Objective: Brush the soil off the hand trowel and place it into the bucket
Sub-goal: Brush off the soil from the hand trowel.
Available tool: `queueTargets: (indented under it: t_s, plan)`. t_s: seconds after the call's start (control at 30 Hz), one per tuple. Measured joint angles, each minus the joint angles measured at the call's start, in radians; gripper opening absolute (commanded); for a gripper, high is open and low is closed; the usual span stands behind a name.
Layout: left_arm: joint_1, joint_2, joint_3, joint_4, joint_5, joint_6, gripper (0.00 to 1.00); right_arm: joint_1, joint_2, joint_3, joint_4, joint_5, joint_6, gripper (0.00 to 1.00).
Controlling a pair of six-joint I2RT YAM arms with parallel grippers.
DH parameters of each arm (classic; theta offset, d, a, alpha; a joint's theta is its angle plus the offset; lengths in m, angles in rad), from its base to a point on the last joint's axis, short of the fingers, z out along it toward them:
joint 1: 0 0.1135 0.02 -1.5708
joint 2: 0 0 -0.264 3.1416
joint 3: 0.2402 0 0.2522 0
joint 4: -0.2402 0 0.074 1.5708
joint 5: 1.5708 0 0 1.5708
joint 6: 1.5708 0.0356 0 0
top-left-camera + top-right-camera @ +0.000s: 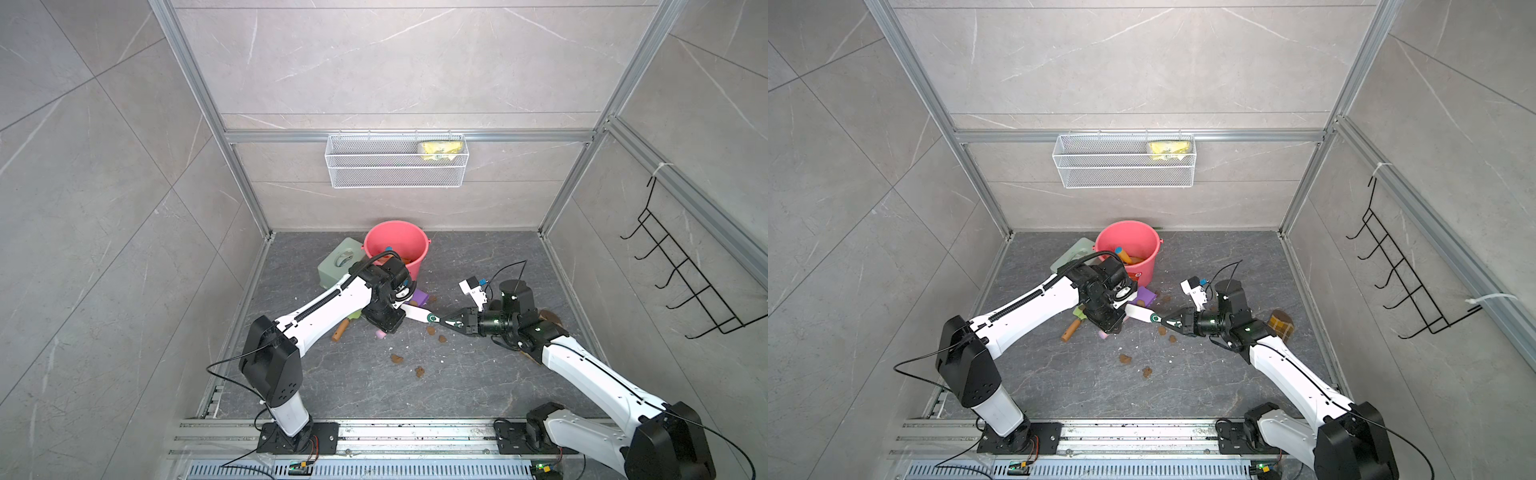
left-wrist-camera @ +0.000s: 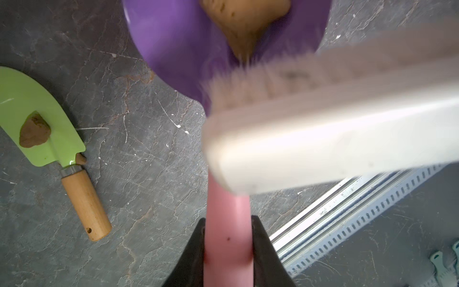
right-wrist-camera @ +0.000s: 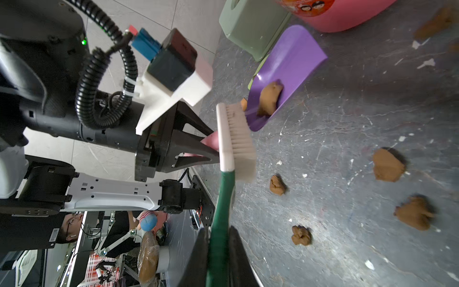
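Holding hand trowel (image 3: 293, 62) by handle in left gripper (image 2: 228, 223); right gripper (image 3: 218, 231) clamps brush (image 3: 233, 141), soil lump (image 3: 269, 99) just beyond bristles along blade.

The purple trowel (image 2: 173, 49) has a glossy blade and a smooth pink handle, the soil lump (image 2: 246, 22) looks matt and clay-like, the brush (image 2: 323, 139) is white plastic with fine bristles, the green trowel (image 2: 64, 139) is glossy with a wooden handle, and the floor (image 2: 149, 186) is matt, scratched stone.
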Motion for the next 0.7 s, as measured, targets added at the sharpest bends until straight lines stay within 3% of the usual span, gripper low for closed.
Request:
queueTargets:
  t_s: [0.3, 0.7]
  plan:
    - [-0.001, -0.021, -0.072, 0.013, -0.045, 0.023, 0.00, -0.138, 0.006, 0.000, -0.021, 0.000, 0.002, 0.00]
    - [-0.005, -0.028, -0.072, 0.034, -0.063, 0.040, 0.00, -0.130, -0.055, -0.074, 0.079, -0.060, 0.084, 0.00]
